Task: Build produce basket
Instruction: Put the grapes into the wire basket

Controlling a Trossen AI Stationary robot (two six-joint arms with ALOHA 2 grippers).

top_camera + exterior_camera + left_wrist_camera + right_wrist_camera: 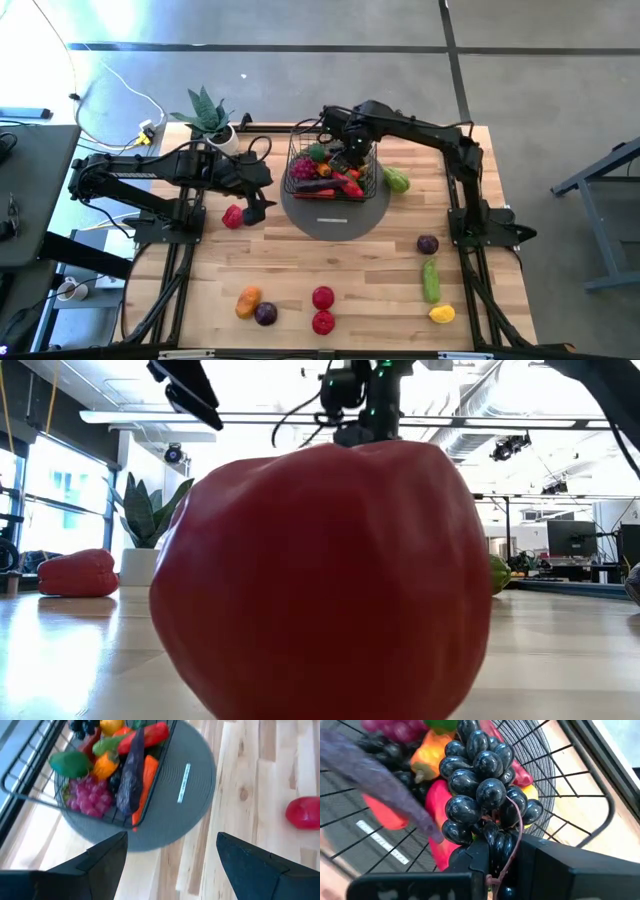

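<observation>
The black wire basket [325, 165] stands on a flat grey disc [335, 212] and holds mixed produce: pink grapes [90, 797], a purple eggplant [131, 777], and orange and red pieces. My right gripper [350, 155] is over the basket, shut on a bunch of black grapes [480, 785]. My left gripper [170, 855] is open and empty above the table left of the disc, near a red pepper [233, 216]. More produce lies loose on the near half of the table. My right gripper pinches the black grape bunch between its two fingers at the stem end [495, 847], coming from above and pointing down into the basket. The bunch reaches out ahead of the fingers over the red and orange produce. I cannot tell whether it rests on them.
A potted spiky plant [210, 115] stands at the far left. Loose on the table are a green piece [397, 180], two purple ones [427, 244], a cucumber [431, 280], a yellow piece [441, 314], two red fruits [322, 297], and an orange one [248, 301]. A big red fruit [320, 580] fills the low view.
</observation>
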